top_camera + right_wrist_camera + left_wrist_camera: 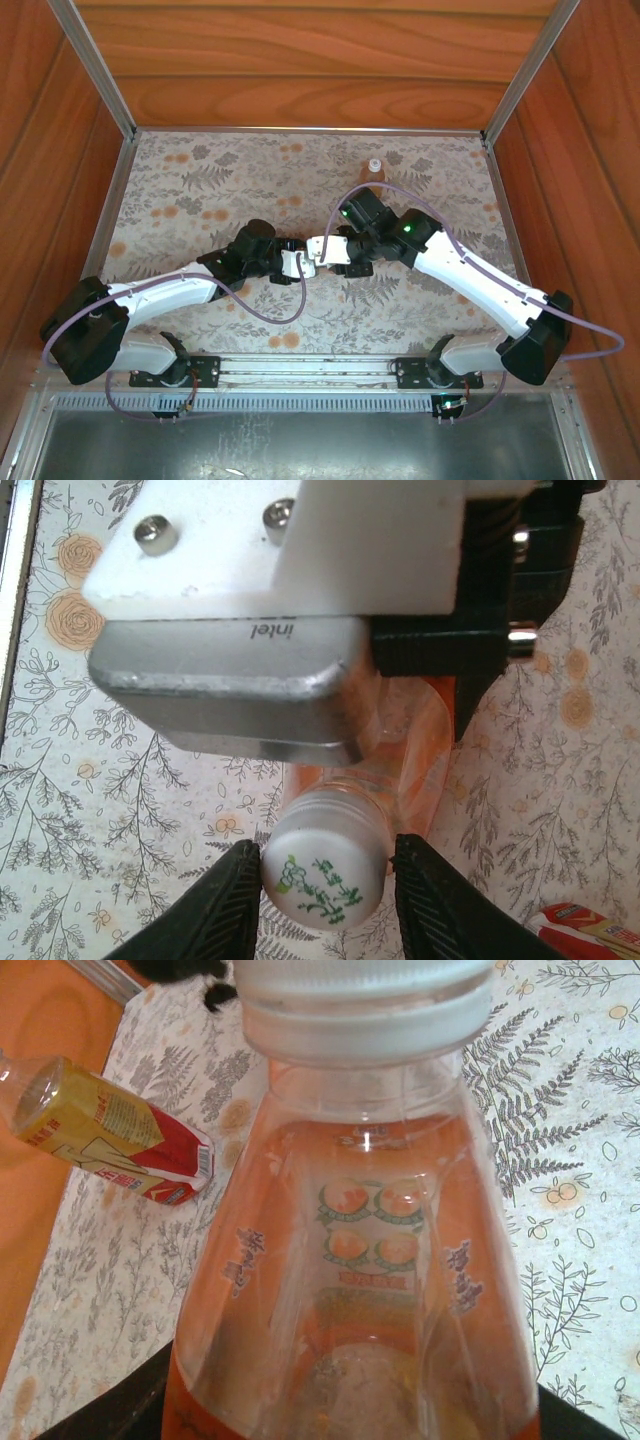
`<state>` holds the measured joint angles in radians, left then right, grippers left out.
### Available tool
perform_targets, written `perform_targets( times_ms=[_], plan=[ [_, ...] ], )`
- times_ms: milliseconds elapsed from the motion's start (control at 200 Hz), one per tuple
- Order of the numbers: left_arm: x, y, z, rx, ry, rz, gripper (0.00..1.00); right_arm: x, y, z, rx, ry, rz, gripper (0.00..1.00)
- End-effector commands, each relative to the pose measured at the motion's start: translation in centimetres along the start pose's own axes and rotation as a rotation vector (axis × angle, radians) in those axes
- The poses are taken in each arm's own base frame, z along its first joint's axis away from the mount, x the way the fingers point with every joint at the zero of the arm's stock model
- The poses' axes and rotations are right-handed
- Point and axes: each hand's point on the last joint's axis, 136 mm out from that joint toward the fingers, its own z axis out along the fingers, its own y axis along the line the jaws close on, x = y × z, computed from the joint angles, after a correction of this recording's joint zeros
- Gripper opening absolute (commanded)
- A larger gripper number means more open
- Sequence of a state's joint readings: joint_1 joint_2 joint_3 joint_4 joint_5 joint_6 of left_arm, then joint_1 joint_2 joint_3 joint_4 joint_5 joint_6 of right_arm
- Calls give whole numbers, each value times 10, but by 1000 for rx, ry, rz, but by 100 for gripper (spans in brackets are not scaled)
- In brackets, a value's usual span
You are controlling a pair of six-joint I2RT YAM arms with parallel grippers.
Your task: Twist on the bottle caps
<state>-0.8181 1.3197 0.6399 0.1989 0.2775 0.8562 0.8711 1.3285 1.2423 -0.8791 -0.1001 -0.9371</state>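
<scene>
Right gripper point(327, 882): clamping the cap from two sides, black fingers point(228, 905) pressing against its left and right walls.
Cap point(325, 868): sitting on the neck of the large bottle, showing a round white top with green printed characters and a ribbed white wall in the left wrist view.
Large bottle point(350, 1290): hanging above the table between the two grippers, near the middle of the table in the top view; showing clear thin plastic, no liquid inside, and a back label with small orange fruit pictures seen through the wall.
Left gripper point(292, 263): holding the body of the large bottle, dark fingers lying against both lower sides of it in the left wrist view.
Silver camera housing point(225, 685): sitting above the bottle neck in the right wrist view, carrying small printed lettering on its edge.
Small bottle point(374, 170): standing alone near the far edge of the table, well apart from both grippers; wearing a yellow and red label, showing a whitish top, too small for telling more.
Table cloth point(200, 200): covering the table, showing grey ferns and orange flowers.
Wooden walls point(300, 60): enclosing the table on three sides.
</scene>
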Motion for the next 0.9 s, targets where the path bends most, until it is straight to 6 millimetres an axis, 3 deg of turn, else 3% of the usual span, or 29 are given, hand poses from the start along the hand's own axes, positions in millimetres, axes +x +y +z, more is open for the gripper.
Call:
perform_targets(
  times_ms=[0,250,355,540,645,725,899],
  plan=[
    [-14,0,-4,8,-51,4,54,2,5,8,-26,10,0,37],
    [-13,1,-4,4,-49,1,54,5,2,6,-3,27,30,25],
    [-12,2,-3,-1,-41,-4,54,0,-6,3,45,-1,134,11],
    [-5,5,-3,-24,-7,-13,54,-4,-30,-7,165,-47,608,1],
    [-2,6,-4,-38,8,-11,55,4,-41,-10,232,-34,879,2],
    [-1,8,-4,-47,15,-12,55,2,-33,-6,175,-44,1082,0],
    [0,9,-3,-51,24,-7,55,16,-22,1,188,-39,1603,0]
  ],
)
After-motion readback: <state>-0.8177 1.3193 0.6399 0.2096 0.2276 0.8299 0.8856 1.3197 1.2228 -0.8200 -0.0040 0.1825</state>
